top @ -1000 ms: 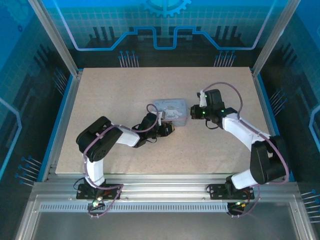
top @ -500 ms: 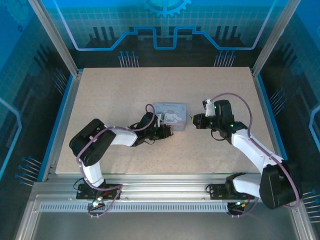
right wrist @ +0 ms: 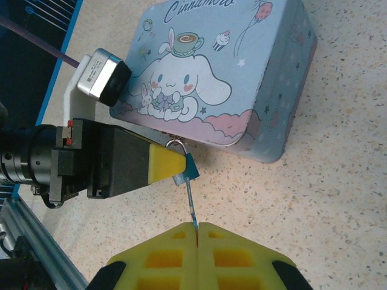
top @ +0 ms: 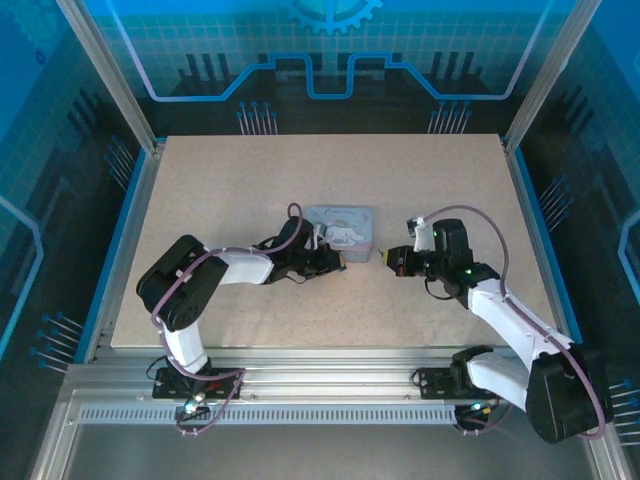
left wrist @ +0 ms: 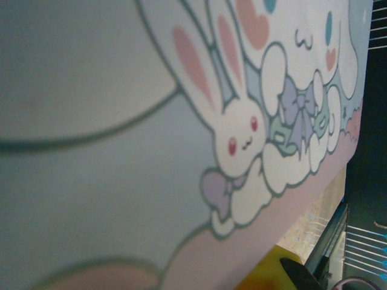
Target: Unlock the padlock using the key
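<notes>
Right wrist: right jaws pinch key (right wrist: 191,205); tip short of padlock (right wrist: 187,170).

Pale blue cartoon-bunny tin (right wrist: 266,90), yellow-tipped right claw (right wrist: 198,228), grey key (right wrist: 191,202), speckled beige table (right wrist: 338,181).

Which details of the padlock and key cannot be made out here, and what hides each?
- Right wrist: most of the padlock, behind the yellow tip of the left gripper.
- Right wrist: head of the key, pinched inside the right gripper.
- Left wrist: tin artwork clear, though close.
- Top external: whether key meets padlock, too small.
</notes>
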{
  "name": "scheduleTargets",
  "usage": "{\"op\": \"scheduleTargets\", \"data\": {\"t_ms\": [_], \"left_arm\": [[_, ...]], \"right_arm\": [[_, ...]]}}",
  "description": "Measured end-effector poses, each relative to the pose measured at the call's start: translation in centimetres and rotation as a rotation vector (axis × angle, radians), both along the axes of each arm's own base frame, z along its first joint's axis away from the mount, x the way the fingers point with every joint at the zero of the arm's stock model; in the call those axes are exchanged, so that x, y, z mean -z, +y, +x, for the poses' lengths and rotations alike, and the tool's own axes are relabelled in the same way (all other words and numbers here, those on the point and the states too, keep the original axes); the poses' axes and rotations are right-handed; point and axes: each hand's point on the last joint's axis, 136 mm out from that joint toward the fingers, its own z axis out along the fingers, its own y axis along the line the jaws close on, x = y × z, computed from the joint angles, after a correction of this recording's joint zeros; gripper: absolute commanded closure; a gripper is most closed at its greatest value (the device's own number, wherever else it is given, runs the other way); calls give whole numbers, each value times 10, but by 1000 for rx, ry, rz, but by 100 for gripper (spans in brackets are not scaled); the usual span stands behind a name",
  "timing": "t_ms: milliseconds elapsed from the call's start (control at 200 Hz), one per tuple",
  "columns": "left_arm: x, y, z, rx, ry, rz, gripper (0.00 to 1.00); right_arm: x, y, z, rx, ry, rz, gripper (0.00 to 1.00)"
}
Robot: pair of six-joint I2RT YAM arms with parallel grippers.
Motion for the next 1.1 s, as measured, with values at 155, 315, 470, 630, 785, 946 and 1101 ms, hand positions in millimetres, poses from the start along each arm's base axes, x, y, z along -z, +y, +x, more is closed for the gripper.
{"op": "scheduleTargets", "data": {"t_ms": [155,315,470,630,785,946,1101], "left_arm": [[-5,-1,0,-15,29,-13,100],[-12,-5,3,-20,41,-38,100],[-14,-6,2,-24,55,-52,100],[-20,-8,6,-33,57,-87,100],[-27,-10,9,-37,55,-122,100],[-34,-12,13,-40,48,-156,100],[-40,-13,16,-43,46,-186,100]], "right_arm": [[3,2,-4,-4,7,22,100],[9,4,-8,-6,24,47,100],[11,6,-11,-9,35,78,100],[10,9,-11,-8,40,107,100],[4,13,-10,-8,43,153,100],[0,19,-8,-2,70,214,100],[-3,23,-4,10,104,276,100]]}}
